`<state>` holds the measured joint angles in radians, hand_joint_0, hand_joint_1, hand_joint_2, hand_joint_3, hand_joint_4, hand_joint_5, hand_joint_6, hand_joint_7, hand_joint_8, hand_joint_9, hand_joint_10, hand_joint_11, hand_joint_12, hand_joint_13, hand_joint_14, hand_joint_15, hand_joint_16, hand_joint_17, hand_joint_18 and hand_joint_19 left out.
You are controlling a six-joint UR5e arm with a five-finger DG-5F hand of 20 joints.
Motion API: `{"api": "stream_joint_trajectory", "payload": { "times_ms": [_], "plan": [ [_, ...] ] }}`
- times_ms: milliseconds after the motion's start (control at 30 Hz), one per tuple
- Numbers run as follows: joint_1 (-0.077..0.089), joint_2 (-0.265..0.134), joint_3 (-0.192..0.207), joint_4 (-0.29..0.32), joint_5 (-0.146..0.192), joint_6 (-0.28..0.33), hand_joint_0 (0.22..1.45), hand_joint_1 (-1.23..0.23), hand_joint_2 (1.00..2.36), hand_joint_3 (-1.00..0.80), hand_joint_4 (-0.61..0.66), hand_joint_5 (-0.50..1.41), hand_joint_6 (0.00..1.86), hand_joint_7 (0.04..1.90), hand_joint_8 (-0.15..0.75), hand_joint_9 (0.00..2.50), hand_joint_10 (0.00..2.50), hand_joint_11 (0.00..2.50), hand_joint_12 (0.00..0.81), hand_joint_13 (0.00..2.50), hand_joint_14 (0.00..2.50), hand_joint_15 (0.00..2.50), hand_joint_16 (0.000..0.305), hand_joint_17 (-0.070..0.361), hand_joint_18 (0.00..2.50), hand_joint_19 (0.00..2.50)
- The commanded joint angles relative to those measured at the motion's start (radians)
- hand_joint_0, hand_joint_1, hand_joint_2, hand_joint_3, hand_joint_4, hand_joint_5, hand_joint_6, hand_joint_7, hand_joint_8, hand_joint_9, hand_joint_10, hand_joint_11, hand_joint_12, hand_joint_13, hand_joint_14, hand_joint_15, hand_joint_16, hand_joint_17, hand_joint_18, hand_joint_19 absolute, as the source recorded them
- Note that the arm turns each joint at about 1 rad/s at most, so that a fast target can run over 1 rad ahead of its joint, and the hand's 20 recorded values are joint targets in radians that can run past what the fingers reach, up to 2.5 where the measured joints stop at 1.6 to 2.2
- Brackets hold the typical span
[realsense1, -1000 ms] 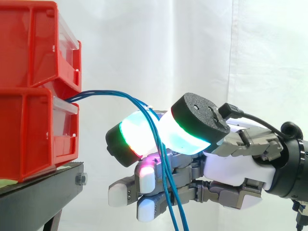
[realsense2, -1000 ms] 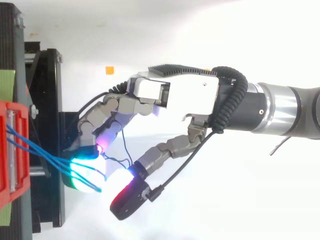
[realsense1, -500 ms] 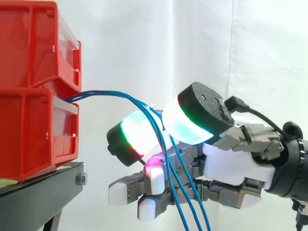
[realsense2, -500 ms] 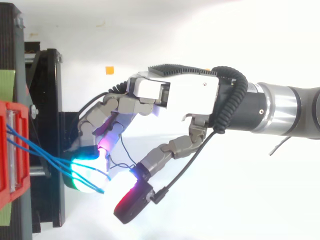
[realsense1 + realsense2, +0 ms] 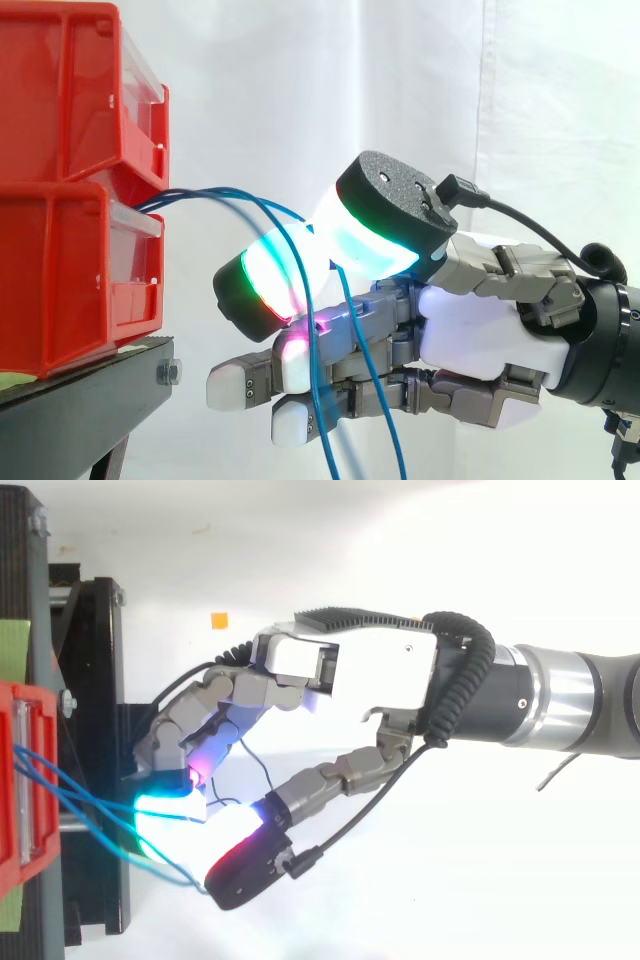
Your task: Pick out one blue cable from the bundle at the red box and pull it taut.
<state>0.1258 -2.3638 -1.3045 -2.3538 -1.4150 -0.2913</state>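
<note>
White curtain (image 5: 400,90) hangs behind, bright and evenly lit, one vertical seam down its right part. Low at left, a black stand (image 5: 80,410), bolt (image 5: 168,373) on its corner. From above: white surface (image 5: 420,540), small orange mark (image 5: 219,619).

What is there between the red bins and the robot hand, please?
Only the blue cables cross that stretch. They arch from the red bins to the fingertips of the hand, as the side view shows.

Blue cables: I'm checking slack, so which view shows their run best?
Side view: the blue cables arc from the red box, pass the hand and hang down. The top view shows short stretches from box to hand.
</note>
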Motion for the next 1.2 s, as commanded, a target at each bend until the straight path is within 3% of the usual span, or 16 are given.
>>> {"api": "stream_joint_trajectory", "payload": {
  "times_ms": [0, 300, 667, 1000, 1167],
  "plan": [
    [0.000, 0.000, -0.001, -0.002, -0.005, 0.000, 0.63, -0.75, 1.02, -0.28, 0.01, -0.16, 0.91, 0.86, 0.307, 0.92, 0.02, 0.56, 0.220, 0.58, 0.01, 0.22, 0.032, 0.072, 0.57, 0.56],
    [0.000, 0.000, 0.001, -0.002, -0.005, 0.000, 0.65, -0.78, 1.01, -0.32, 0.01, -0.16, 0.92, 0.83, 0.298, 0.93, 0.02, 0.57, 0.215, 0.60, 0.01, 0.23, 0.032, 0.072, 0.61, 0.58],
    [0.000, 0.000, 0.001, -0.004, -0.007, 0.000, 0.60, -0.65, 1.00, -0.50, 0.03, -0.15, 0.91, 0.80, 0.300, 0.96, 0.02, 0.56, 0.210, 0.61, 0.01, 0.24, 0.031, 0.069, 0.61, 0.58],
    [0.000, 0.000, 0.001, -0.004, -0.007, 0.001, 0.59, -0.54, 1.00, -0.50, 0.02, -0.15, 0.89, 0.82, 0.303, 0.96, 0.02, 0.55, 0.210, 0.62, 0.01, 0.24, 0.031, 0.069, 0.61, 0.58],
    [0.000, 0.000, 0.001, -0.004, -0.007, 0.001, 0.60, -0.58, 1.01, -0.38, 0.01, -0.14, 0.89, 0.86, 0.301, 0.96, 0.02, 0.54, 0.211, 0.60, 0.01, 0.24, 0.031, 0.069, 0.57, 0.58]
  ]
}}
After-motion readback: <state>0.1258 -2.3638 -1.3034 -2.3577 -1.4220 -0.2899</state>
